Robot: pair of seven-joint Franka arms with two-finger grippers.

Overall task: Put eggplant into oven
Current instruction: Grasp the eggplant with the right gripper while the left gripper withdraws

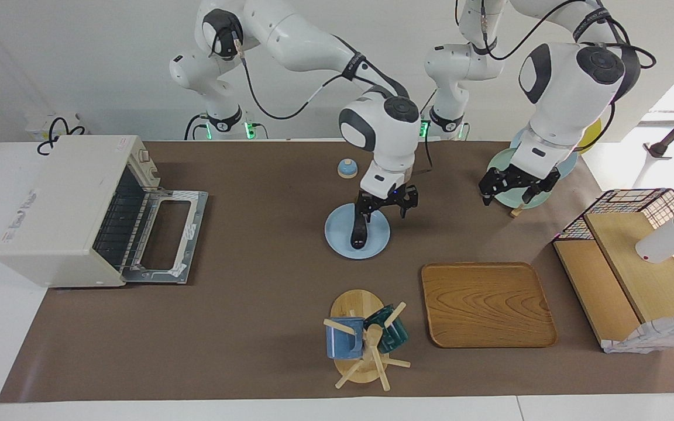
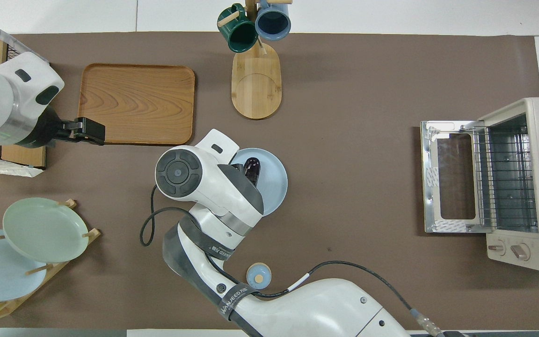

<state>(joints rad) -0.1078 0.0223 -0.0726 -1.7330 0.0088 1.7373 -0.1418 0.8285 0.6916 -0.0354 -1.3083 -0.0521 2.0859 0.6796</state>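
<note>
The dark purple eggplant (image 1: 359, 232) lies on a blue plate (image 1: 337, 234) in the middle of the table; its tip shows in the overhead view (image 2: 252, 168) beside my right arm. My right gripper (image 1: 382, 210) is open, low over the plate's edge nearer the robots, with one finger (image 1: 361, 211) at the eggplant's nearer end. The cream-white oven (image 1: 59, 204) stands at the right arm's end of the table with its door (image 1: 167, 237) folded down and its wire rack (image 2: 503, 178) showing. My left gripper (image 1: 515, 192) is open and empty high over the table near the wooden tray.
A wooden tray (image 1: 486, 304) and a mug tree (image 1: 363, 339) with a blue and a green mug lie farther from the robots than the plate. A plate rack (image 2: 40, 229), a wire basket with boards (image 1: 635, 257) and a small blue bell (image 1: 347, 168) are also here.
</note>
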